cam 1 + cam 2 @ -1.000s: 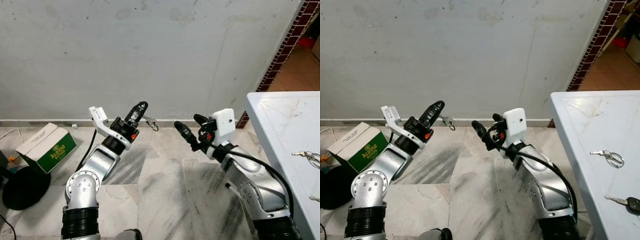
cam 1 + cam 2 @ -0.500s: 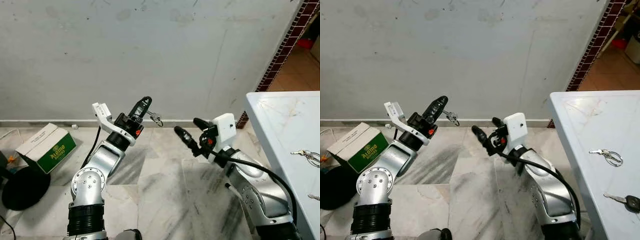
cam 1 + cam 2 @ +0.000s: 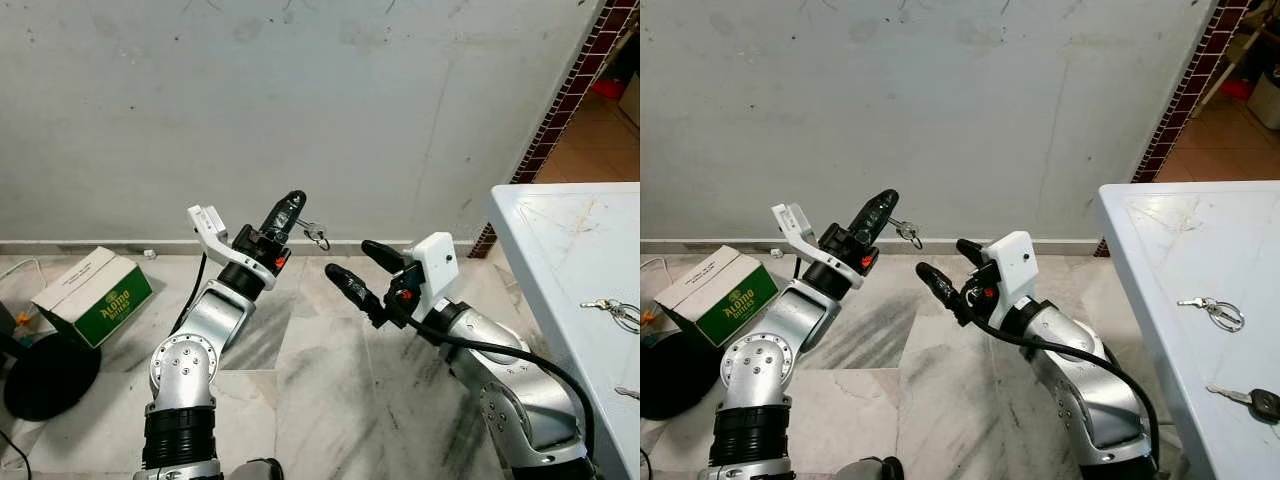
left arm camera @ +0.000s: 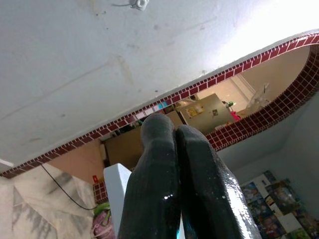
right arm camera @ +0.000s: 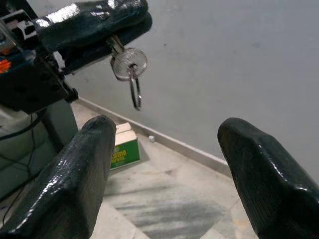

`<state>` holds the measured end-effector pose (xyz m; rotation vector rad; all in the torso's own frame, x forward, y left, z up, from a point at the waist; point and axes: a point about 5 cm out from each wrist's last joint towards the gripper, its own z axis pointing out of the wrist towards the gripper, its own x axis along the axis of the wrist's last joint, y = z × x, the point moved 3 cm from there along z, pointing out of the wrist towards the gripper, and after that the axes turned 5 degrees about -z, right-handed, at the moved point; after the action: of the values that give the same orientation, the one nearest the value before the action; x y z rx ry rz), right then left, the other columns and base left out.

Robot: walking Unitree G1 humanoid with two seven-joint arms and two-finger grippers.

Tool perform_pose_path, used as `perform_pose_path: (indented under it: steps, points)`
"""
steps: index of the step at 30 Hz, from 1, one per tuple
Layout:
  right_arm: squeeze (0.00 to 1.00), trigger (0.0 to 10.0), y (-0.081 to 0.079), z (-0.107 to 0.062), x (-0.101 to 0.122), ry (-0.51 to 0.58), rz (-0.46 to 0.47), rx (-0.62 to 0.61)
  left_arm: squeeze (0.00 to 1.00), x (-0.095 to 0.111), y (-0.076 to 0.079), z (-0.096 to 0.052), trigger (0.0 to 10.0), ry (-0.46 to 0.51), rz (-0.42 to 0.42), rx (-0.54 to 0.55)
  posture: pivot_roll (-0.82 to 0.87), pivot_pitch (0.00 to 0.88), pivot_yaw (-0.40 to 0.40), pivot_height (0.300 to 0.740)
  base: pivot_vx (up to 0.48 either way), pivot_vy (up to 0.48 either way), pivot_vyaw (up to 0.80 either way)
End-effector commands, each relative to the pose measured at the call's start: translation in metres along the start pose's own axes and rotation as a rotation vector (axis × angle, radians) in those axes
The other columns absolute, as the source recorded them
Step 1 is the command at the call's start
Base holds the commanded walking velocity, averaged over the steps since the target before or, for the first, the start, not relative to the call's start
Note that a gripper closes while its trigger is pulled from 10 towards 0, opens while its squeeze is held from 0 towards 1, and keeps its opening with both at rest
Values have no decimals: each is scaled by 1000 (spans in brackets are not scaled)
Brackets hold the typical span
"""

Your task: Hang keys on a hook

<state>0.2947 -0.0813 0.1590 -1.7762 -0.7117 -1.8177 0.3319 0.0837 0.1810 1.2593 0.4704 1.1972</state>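
Key pinched in left gripper fingers, ring dangling free for handover; right gripper fingers wide, aimed to receive.

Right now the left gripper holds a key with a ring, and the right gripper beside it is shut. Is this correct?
Not entirely. The left gripper does pinch the key, with its ring hanging below. But the right gripper is open: the right wrist view shows its jaws spread wide apart with bare floor between them, aimed toward the key.
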Motion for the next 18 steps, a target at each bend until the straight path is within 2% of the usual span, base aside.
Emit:
perform_pose_path:
  steps: [1,18]
  points:
    - [0,10000,-6,4,10,37,-26,10,0,0,1,3,0,-2,12,10,-91,96,33,740,0,0,0]
    - [0,10000,-15,15,16,70,2,11,0,-3,0,7,0,2,-7,3,-96,103,31,740,0,0,0]
